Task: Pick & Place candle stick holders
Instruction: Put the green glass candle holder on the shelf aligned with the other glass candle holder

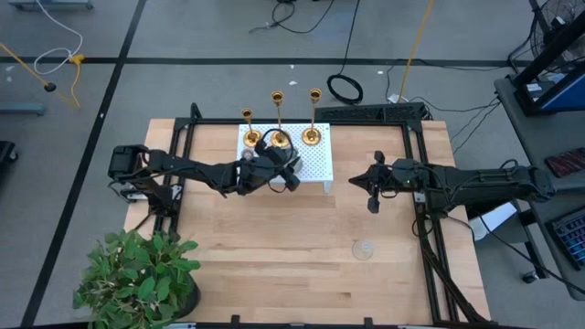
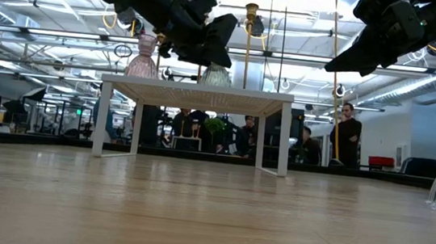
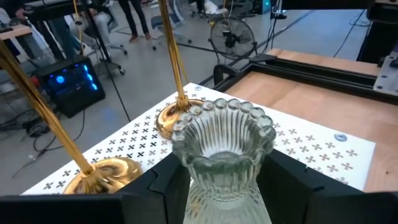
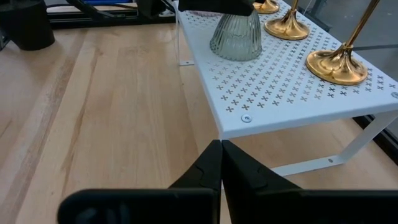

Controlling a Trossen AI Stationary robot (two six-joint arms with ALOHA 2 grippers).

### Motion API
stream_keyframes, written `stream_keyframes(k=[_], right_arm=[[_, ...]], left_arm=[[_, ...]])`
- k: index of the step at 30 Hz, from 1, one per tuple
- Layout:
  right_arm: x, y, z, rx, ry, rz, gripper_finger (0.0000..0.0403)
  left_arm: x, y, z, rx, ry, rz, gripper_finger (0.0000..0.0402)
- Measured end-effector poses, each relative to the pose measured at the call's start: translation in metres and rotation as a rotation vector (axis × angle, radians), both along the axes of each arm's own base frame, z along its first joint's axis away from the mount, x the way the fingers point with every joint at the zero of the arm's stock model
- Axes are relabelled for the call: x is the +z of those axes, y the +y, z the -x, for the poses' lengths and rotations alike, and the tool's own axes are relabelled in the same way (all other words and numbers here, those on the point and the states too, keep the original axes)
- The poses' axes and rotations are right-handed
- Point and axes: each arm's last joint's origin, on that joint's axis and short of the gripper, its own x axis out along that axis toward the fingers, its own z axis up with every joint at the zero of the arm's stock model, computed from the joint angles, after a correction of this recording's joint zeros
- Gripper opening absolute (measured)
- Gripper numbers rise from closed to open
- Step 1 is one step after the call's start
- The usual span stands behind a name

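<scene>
Left gripper (image 3: 221,186) over the white perforated metal shelf (image 1: 315,163), fingers part-open on either side of the ribbed greenish glass candle holder (image 3: 222,155), sides touching the glass, base down on the shelf top. Just beyond the fingers, two tall gold candle stick holders with round bases (image 3: 180,115) (image 3: 102,174), close enough to leave little side room. A third gold holder (image 1: 313,135) further along the shelf's far edge. Pink glass holder (image 2: 142,61) beside the gripper on the same shelf. Right gripper (image 4: 221,165) shut, empty, hovering off the shelf's end above bare wooden table (image 1: 274,247), wide open room around it. Clear ribbed glass holder (image 1: 364,249) alone on the table, nearer the front edge, well apart from both grippers.
</scene>
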Motion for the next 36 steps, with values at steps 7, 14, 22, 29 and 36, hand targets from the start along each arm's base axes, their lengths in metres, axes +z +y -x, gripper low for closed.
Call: stream_keyframes(k=[7, 14, 22, 29, 36], right_arm=[[0.000, 0.000, 0.000, 0.000, 0.000, 0.000, 0.0000], [0.000, 0.000, 0.000, 0.000, 0.000, 0.000, 0.0000], [0.001, 0.000, 0.000, 0.000, -0.008, 0.001, 0.0000], [0.001, 0.000, 0.000, -0.001, -0.008, 0.001, 0.0000], [0.002, 0.000, -0.001, -0.002, -0.018, 0.003, 0.0000]], left_arm=[[0.000, -0.002, 0.003, 0.020, 0.014, 0.007, 0.0175], [0.005, -0.007, 0.007, 0.015, 0.021, 0.023, 0.0175], [0.005, -0.008, 0.013, 0.035, 0.068, 0.032, 0.0175], [0.006, -0.005, 0.013, 0.031, 0.078, 0.010, 0.0175], [0.006, -0.001, 0.013, 0.033, 0.089, -0.003, 0.0175]])
